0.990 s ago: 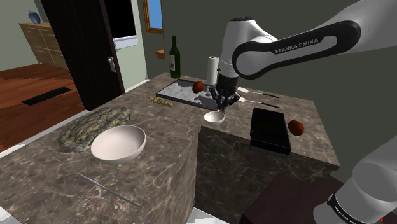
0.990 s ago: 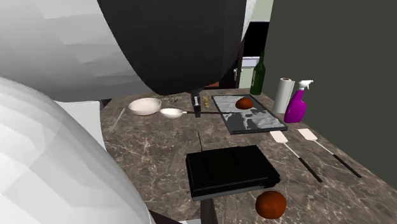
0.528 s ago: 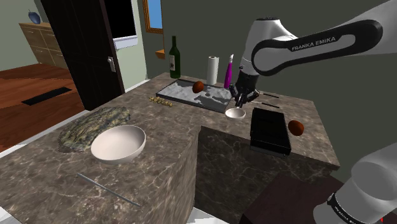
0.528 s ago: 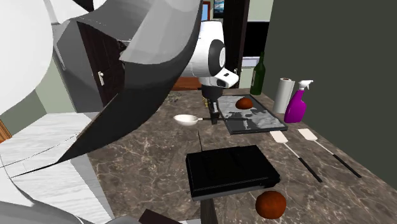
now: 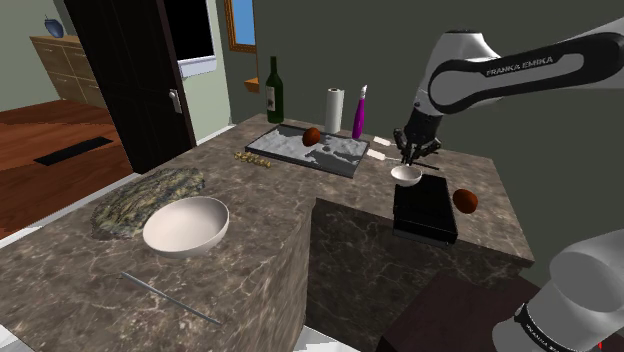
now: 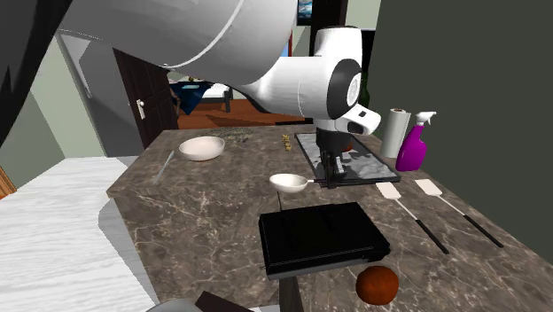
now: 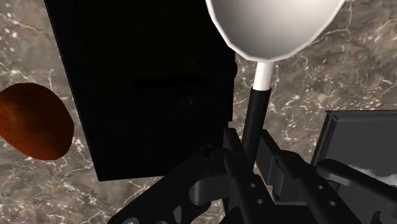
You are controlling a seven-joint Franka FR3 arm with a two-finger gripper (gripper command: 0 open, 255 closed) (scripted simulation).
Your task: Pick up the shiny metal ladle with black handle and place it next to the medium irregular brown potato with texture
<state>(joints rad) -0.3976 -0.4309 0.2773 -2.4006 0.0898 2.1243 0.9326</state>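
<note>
Marble counter [image 5: 262, 196] all the way across, with a dark wall behind it and a doorway past the far corner. We see the gripper [image 7: 254, 145] clamped on the ladle's [image 7: 273, 28] black handle, fingers [image 7: 233, 167] pressed to either side of it. The pale bowl of the ladle [image 5: 406, 176] sticks out ahead of the fingers and hangs level over the far edge of the black box [image 5: 425, 206].

From the second exterior view the gripper [image 6: 330, 174] hangs at the near edge of the grey tray [image 6: 362, 170], and the ladle [image 6: 288, 183] points off over bare marble, away from the tray. The box [image 6: 321, 237] lies flat, close to the counter's [image 6: 199, 208] near edge.

The potato [image 5: 464, 200] sits just beside the box, on its long side, apart from it by a thin strip of marble. We spot the potato [image 6: 377, 284] set back from the counter's near edge, and at the wrist it [image 7: 32, 121] shows across the box [image 7: 146, 83] from the ladle.

Open marble runs between box and tray, and again between the box and the two spatulas [image 6: 415, 215] by the wall. A second brown lump [image 5: 312, 135] rests on the tray [image 5: 305, 152]. Along the far edge stand a bottle [image 5: 274, 90], a paper roll [image 5: 333, 108] and a purple sprayer [image 5: 358, 112]. A white bowl [image 5: 186, 226] sits well apart, towards the opposite end.
</note>
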